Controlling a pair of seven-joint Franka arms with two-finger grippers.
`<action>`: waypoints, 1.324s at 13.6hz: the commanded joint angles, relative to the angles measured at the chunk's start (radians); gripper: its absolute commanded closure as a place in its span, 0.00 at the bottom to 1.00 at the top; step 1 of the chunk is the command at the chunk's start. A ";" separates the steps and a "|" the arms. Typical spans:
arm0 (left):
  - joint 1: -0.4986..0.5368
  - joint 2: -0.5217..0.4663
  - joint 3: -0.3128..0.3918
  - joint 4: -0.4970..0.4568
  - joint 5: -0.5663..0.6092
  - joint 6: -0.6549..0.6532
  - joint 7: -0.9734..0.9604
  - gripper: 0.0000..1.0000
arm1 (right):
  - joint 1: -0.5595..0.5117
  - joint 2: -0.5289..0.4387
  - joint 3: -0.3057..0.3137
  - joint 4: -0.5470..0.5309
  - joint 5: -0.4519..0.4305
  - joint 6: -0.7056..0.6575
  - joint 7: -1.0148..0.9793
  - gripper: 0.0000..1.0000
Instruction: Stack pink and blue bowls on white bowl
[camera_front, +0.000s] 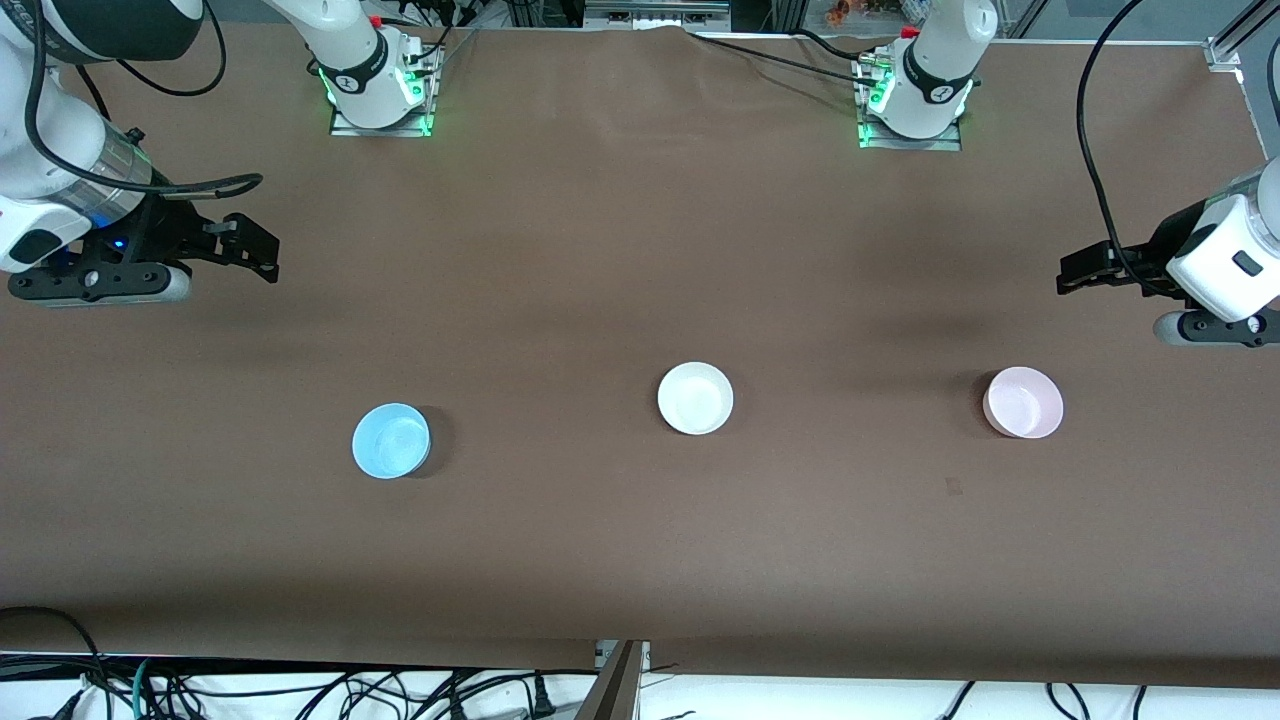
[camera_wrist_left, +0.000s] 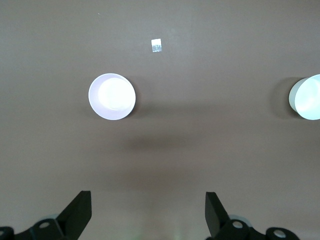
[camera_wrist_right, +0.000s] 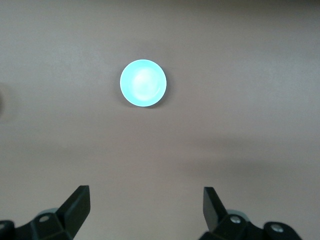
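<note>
Three small bowls stand apart in a row on the brown table. The blue bowl (camera_front: 391, 441) is toward the right arm's end, the white bowl (camera_front: 695, 398) is in the middle, and the pink bowl (camera_front: 1023, 402) is toward the left arm's end. My right gripper (camera_front: 262, 250) hangs open and empty above the table at its own end; its wrist view shows the blue bowl (camera_wrist_right: 143, 83) well ahead of the open gripper (camera_wrist_right: 146, 195). My left gripper (camera_front: 1070, 275) hangs open and empty at its own end. Its wrist view shows the gripper (camera_wrist_left: 147, 200), the pink bowl (camera_wrist_left: 112, 96) and the white bowl (camera_wrist_left: 307, 97).
The two arm bases (camera_front: 380, 95) (camera_front: 912, 105) stand at the table's edge farthest from the front camera. A small tape mark (camera_front: 952, 487) lies on the cloth nearer to the front camera than the pink bowl. Cables (camera_front: 300, 690) hang past the nearest edge.
</note>
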 joint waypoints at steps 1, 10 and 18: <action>0.008 0.023 -0.008 0.043 0.012 -0.009 -0.008 0.00 | -0.004 -0.025 0.000 -0.022 -0.001 0.003 0.010 0.00; 0.010 0.030 -0.008 0.046 0.011 -0.009 -0.008 0.00 | -0.004 -0.025 0.000 -0.022 -0.001 0.004 0.010 0.00; 0.016 0.015 -0.005 0.023 0.015 0.000 0.001 0.00 | -0.004 -0.023 -0.002 -0.021 -0.001 0.009 0.010 0.00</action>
